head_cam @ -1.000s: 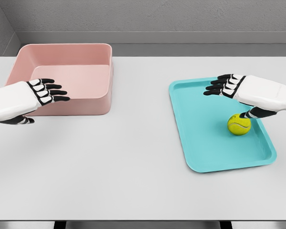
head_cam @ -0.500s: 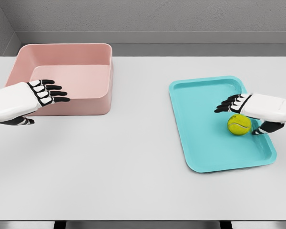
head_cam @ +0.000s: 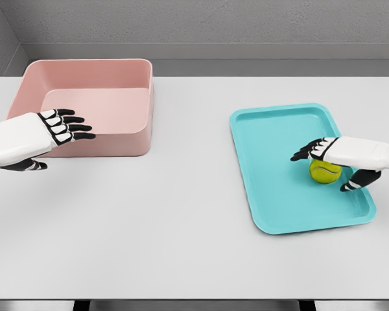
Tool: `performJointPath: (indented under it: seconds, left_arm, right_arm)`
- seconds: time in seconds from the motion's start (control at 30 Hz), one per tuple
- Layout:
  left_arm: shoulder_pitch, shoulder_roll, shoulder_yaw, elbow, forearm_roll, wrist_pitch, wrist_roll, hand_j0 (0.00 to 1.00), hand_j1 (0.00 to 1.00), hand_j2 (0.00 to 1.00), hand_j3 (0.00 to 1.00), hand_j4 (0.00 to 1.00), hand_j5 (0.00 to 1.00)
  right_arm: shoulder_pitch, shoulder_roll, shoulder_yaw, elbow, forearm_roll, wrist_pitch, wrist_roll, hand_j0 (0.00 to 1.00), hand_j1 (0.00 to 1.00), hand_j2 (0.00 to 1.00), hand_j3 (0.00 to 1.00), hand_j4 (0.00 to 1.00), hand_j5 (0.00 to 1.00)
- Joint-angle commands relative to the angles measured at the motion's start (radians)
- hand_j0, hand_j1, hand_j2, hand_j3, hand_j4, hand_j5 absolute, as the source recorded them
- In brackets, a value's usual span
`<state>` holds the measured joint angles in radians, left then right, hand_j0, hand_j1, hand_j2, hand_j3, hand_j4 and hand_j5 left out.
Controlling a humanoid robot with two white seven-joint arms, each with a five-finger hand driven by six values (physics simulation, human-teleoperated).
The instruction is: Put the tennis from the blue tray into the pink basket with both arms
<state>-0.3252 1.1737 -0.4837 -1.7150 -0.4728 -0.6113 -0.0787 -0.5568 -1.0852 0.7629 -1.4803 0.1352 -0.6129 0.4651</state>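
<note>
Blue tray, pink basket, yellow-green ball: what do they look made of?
Blue tray: looks like moulded plastic, smooth, uniform teal, rounded raised rim.
Pink basket: likely matte plastic, solid smooth walls, rounded corners.
Yellow-green tennis ball: seems felt-covered with a pale seam line, partly under the right hand.

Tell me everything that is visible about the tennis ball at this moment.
The tennis ball is small, round and yellow-green, with a pale curved seam and a slightly fuzzy look. It sits on the floor of the blue tray, in the right half, near the right rim. The right hand lies over it, palm down, and hides its top; the fingers point left and the thumb hangs at its right side. A firm grasp cannot be confirmed. Nothing else touches it.
</note>
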Motion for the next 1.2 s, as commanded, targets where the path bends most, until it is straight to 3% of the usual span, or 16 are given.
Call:
performJointPath:
  seconds: [0.0, 0.37, 0.77, 0.9, 1.17]
  left_arm:
    - [0.000, -0.002, 0.001, 0.000, 0.005, 0.000, 0.000, 1.00, 1.00, 1.00, 1.00, 1.00, 1.00]
    - [0.003, -0.003, 0.001, 0.000, 0.005, 0.000, -0.012, 1.00, 1.00, 1.00, 1.00, 1.00, 1.00]
    - [0.005, -0.006, 0.001, 0.000, 0.005, 0.000, -0.012, 1.00, 1.00, 1.00, 1.00, 1.00, 1.00]
    - [0.005, -0.006, 0.001, 0.000, 0.005, 0.000, -0.012, 1.00, 1.00, 1.00, 1.00, 1.00, 1.00]
    - [0.008, -0.005, 0.001, 0.000, 0.005, 0.000, -0.012, 1.00, 1.00, 1.00, 1.00, 1.00, 1.00]
  right_arm:
    - [0.000, 0.021, 0.000, 0.032, 0.007, 0.002, 0.001, 0.99, 0.99, 0.99, 0.99, 0.99, 0.99]
    - [-0.015, 0.085, 0.000, 0.121, 0.047, 0.002, 0.003, 0.99, 0.99, 0.99, 0.99, 0.99, 0.99]
    - [-0.015, 0.108, 0.000, 0.153, 0.069, 0.002, 0.003, 0.99, 0.99, 0.99, 0.99, 0.99, 0.99]
    - [-0.015, 0.113, 0.000, 0.153, 0.096, 0.002, 0.001, 0.90, 0.90, 0.90, 0.90, 0.90, 0.90]
    - [-0.017, 0.116, 0.000, 0.166, 0.112, 0.002, 0.001, 0.83, 0.83, 0.83, 0.83, 0.83, 0.83]
